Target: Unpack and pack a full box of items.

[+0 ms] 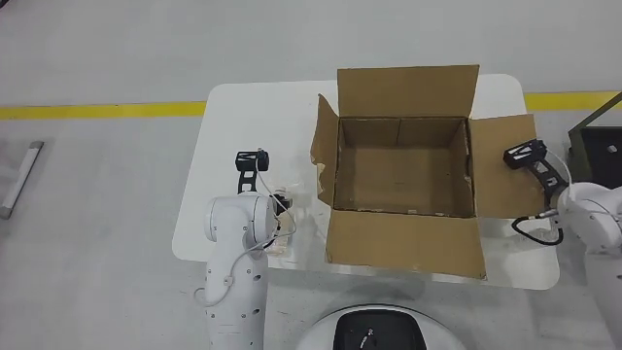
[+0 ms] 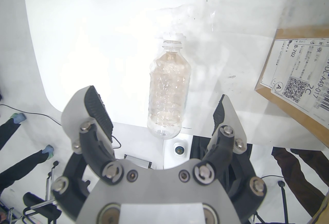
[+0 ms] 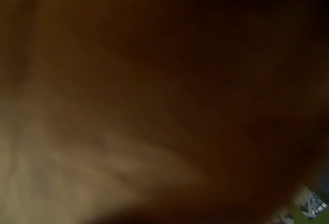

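An open cardboard box (image 1: 398, 132) stands in the middle of the white table (image 1: 262, 117), its four flaps spread out and its inside bare. A clear plastic bottle (image 2: 168, 91) with a white cap lies on the table left of the box, close to the front edge. My left gripper (image 2: 156, 95) hangs open above the bottle, one finger on each side and not touching it; in the top view the left gripper (image 1: 251, 161) is left of the box. My right gripper (image 1: 525, 153) sits over the box's right flap, with blurred brown cardboard (image 3: 102, 145) close before its camera.
A box flap with shipping labels (image 2: 295, 86) lies near the bottle. The table's rounded front-left corner (image 2: 51, 96) is close to the left gripper. A dark frame (image 1: 595, 141) stands off the table's right end. A yellow floor line (image 1: 97, 111) runs behind.
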